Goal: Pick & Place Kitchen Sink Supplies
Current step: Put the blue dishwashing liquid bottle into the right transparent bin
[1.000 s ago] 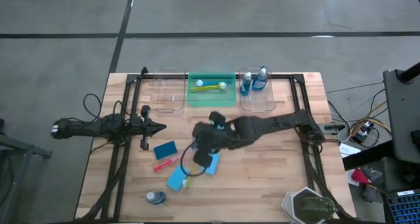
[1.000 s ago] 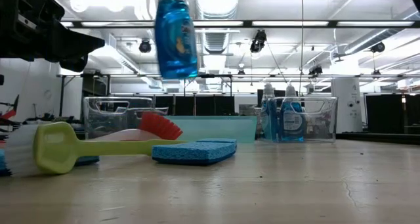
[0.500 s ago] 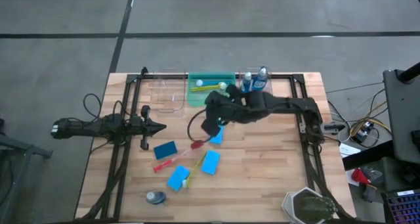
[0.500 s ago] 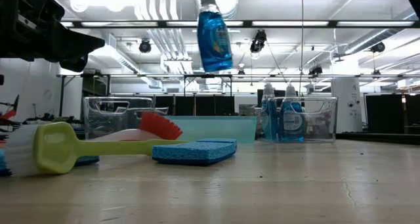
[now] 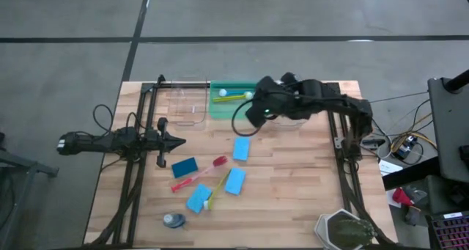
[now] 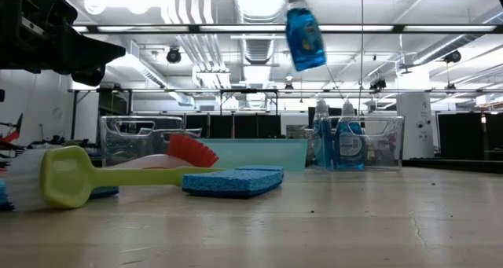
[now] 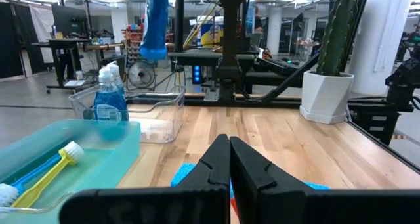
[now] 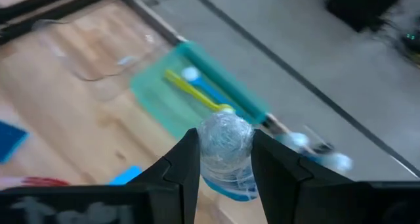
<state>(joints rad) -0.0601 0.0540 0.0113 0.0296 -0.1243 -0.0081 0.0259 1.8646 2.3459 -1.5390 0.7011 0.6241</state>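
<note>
Two black jointed arms (image 5: 322, 107) trailing black cables.

Right claw (image 8: 223, 159) clamped and raised high; left claw (image 7: 229, 159) closed, idle.

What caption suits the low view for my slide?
Right gripper carries a bottle of blue liquid high above the bins.

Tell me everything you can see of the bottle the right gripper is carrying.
The bottle is small, of clear plastic, filled with blue liquid. It hangs in the air, tilted, high above the table, clamped near its top between the fingers of the right gripper, which alone touch it. From above, the arm hides it; the gripper is over the right end of the green bin and the left edge of the right clear bin, where two like bottles stand.
</note>
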